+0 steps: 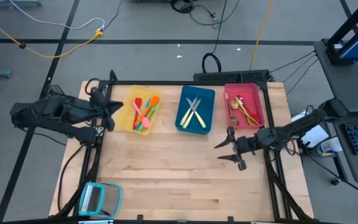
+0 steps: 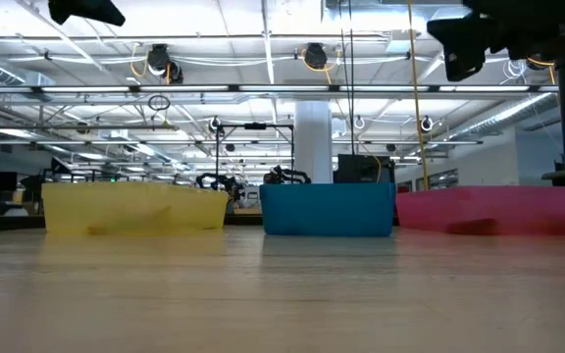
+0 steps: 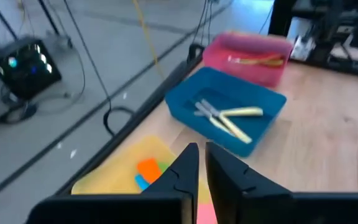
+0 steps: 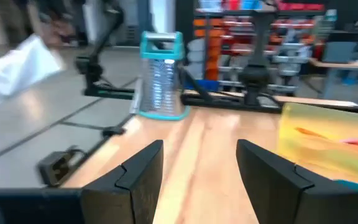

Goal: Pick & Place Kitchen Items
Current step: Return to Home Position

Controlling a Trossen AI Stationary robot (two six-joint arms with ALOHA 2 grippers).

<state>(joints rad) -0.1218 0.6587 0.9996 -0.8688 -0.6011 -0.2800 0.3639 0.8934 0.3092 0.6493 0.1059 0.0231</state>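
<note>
Wood of the table (image 1: 179,186) runs bare along the near edge, apart from a teal-framed grater (image 1: 101,199) at the near left corner (the right wrist view shows it standing upright at the end of the boards). Farther in, the right gripper (image 1: 224,152) hangs over the right half of the table. It is in front of the inner end of the red tray (image 1: 260,117) and apart from it, its fingers about half open with nothing between them. The left gripper (image 1: 118,107) hovers at the left side, just beside the outer edge of the yellow tray (image 1: 124,121). Its fingers are drawn together to a thin slit and hold nothing. Along the far edge three trays stand in a row. The yellow tray on the left holds the plastic utensils (image 1: 145,112) in red, orange, green, pink and blue, heaped together. The blue tray (image 1: 182,121) in the middle holds crossed utensils (image 1: 193,113) in pale yellow and grey. The red tray on the right holds the spoons (image 1: 244,107). Every utensil in view lies inside a tray.
</note>
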